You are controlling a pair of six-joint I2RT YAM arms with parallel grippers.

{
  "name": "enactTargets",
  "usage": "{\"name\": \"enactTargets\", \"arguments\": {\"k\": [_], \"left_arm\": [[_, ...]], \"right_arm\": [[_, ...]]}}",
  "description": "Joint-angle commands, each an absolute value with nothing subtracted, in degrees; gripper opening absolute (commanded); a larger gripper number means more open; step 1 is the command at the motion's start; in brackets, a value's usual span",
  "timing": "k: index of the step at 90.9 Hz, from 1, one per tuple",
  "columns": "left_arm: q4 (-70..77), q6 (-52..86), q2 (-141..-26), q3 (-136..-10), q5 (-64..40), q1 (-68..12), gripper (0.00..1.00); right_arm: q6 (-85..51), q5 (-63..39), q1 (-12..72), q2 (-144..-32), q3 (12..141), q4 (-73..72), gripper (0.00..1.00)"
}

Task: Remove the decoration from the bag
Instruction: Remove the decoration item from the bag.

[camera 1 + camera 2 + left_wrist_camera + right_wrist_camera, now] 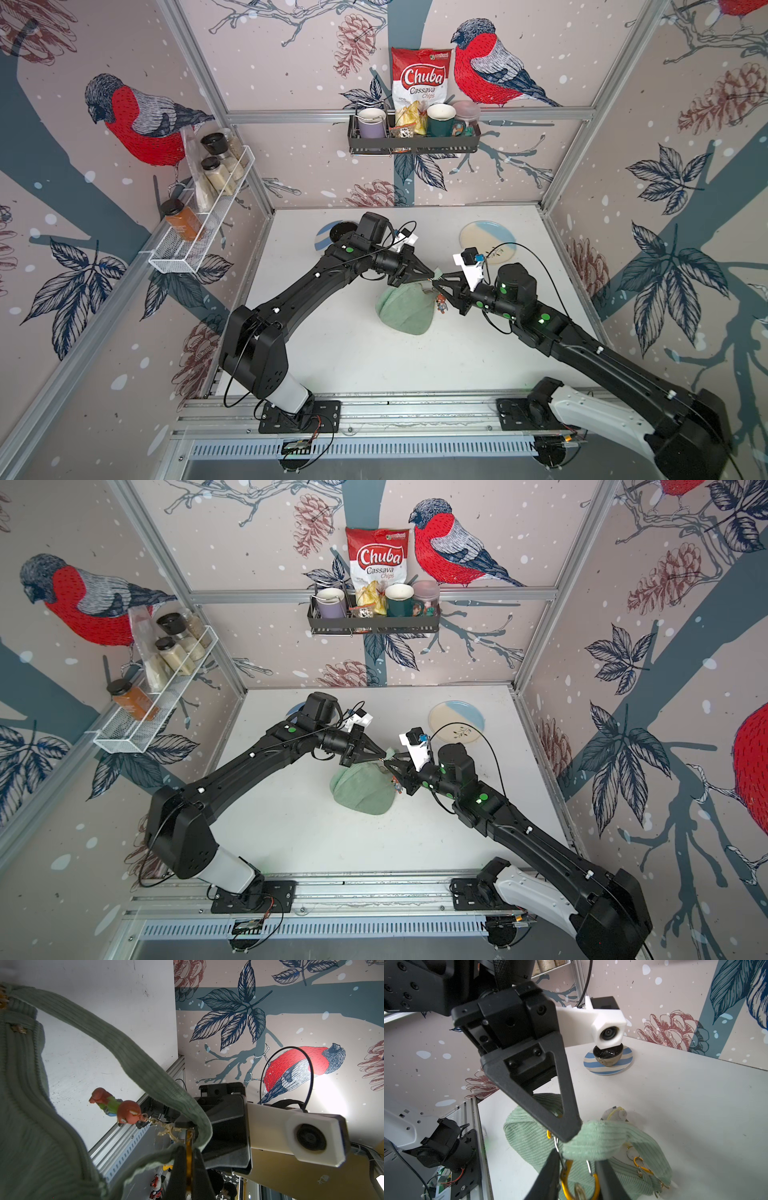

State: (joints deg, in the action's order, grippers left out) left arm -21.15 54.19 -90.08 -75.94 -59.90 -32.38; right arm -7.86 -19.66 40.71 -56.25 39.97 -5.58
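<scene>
bird-and-pinecone wallpaper covers the walls around a white table (374, 365). on the left wall a white wire shelf (183, 266) holds spice jars (216, 170). at the table's back left, a black bowl (607, 1057) sits on a blue-striped plate (608, 1071), partly hidden behind the left arm in both top views. the left gripper (432, 275) reaches in from that side, its jaws pressed together on a fold of the strap (602, 1136) and holding it up off the table. under it, mid-table between the two arms, lies the green bag (405, 311), its body resting on the surface. the decoration (112, 1104), a small figure with an orange head and green body, hangs by a gold chain and clasp (166, 1130) at the bag's right side, just beside the strap end. the right gripper (579, 1178) meets it there, jaws narrow with the clasp between them; whether they pinch it i cannot tell. behind it sits a cream-and-blue plate (486, 237).
</scene>
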Motion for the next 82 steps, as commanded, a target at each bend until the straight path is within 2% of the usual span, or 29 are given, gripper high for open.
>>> {"name": "enactTargets", "arguments": {"k": [1,15,44,58,66,82], "left_arm": [[-20.93,54.39,-89.78,-75.77,-62.21,-33.28,0.00],[-20.39,54.65,-89.74,-75.41,-61.98,-33.63,0.00],[-16.49,57.20,-89.22,-73.45,-61.70,-33.75,0.00],[-14.22,58.64,-88.95,-72.95,-61.87,-33.75,0.00],[-14.15,58.54,-88.81,-73.21,-61.96,-33.67,0.07],[-15.92,56.86,-88.61,-74.38,-62.27,-31.56,0.34]], "right_arm": [[-8.68,-19.25,40.69,-56.58,40.68,-9.17,0.24],[-9.99,-19.00,40.87,-56.86,40.76,-9.83,0.21],[-14.84,-14.68,40.78,-57.88,41.37,-9.51,0.05],[-15.13,-14.33,40.87,-58.57,41.07,-9.34,0.00],[-14.92,-14.64,40.87,-58.37,40.79,-9.30,0.00],[-14.34,-15.82,40.87,-57.56,40.55,-8.87,0.00]]}}
